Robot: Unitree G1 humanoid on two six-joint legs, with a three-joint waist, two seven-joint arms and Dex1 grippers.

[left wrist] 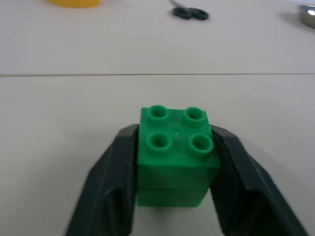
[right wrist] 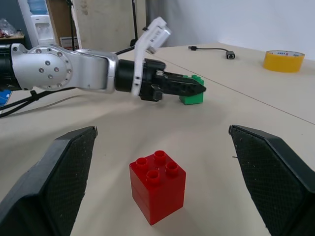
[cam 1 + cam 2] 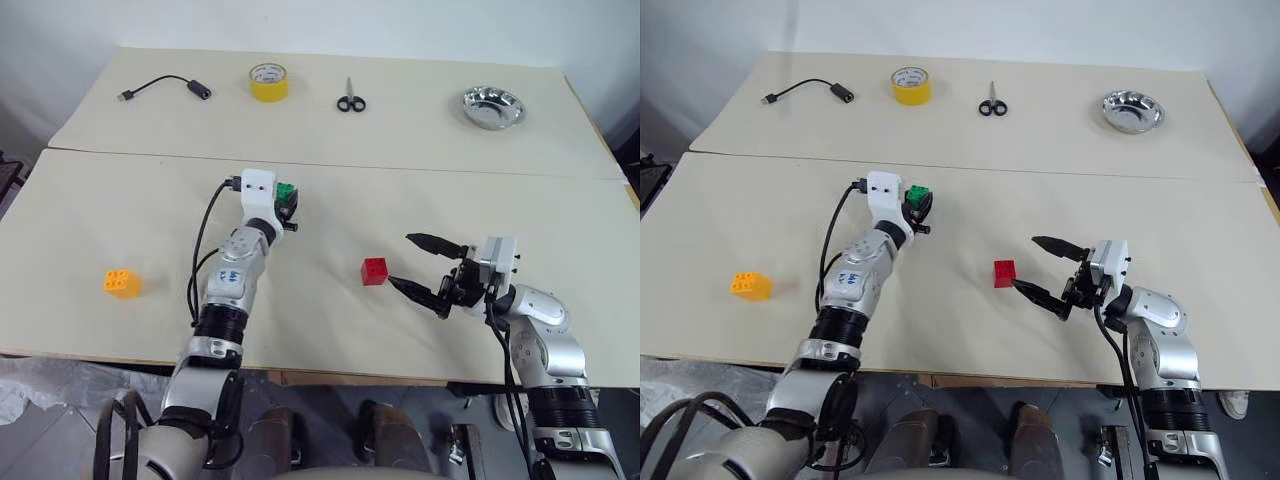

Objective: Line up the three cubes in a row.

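Silver-grey jointed arms carry white wrist housings, looping black cables, and a black two-fingered hand (image 3: 425,270) each.

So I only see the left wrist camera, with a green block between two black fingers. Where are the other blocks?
Observer: The red block sits on the table near the middle, just in front of the right gripper.
Operator: Is that gripper grabbing it?
Observer: No, its fingers are wide open and the red block lies just beyond their tips, apart from them.
Operator: And the yellow one?
Observer: The orange-yellow block lies alone far off on the robot's left, near the table's front edge.
Operator: Is my green block lifted up?
Observer: No. In the right wrist view the green block rests on the table with the left gripper shut on it.
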